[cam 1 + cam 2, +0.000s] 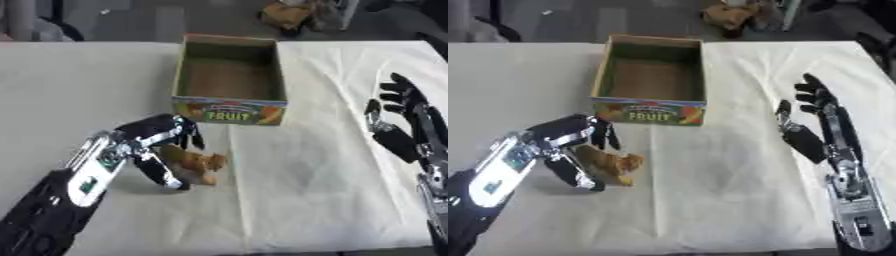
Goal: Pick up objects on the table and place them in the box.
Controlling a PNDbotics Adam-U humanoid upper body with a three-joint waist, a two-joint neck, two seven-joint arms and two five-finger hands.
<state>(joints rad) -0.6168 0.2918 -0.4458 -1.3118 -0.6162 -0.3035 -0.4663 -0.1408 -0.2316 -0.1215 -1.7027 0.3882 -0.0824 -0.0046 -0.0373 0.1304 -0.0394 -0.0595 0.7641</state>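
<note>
L hand (pixel 153 142) curled on orange obj (pixel 199 165); box (pixel 229 107) empty.

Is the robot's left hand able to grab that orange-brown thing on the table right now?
Probably yes. The left hand is already right at the orange-brown thing, fingers and thumb curved around it, and nothing lies between them. Whether it is actually gripped is unclear.

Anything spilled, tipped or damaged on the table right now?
Nothing stands out. The fruit box sits upright and looks empty. The left hand curls over a small orange-brown object on the cloth. The right hand hovers open on the right.
</note>
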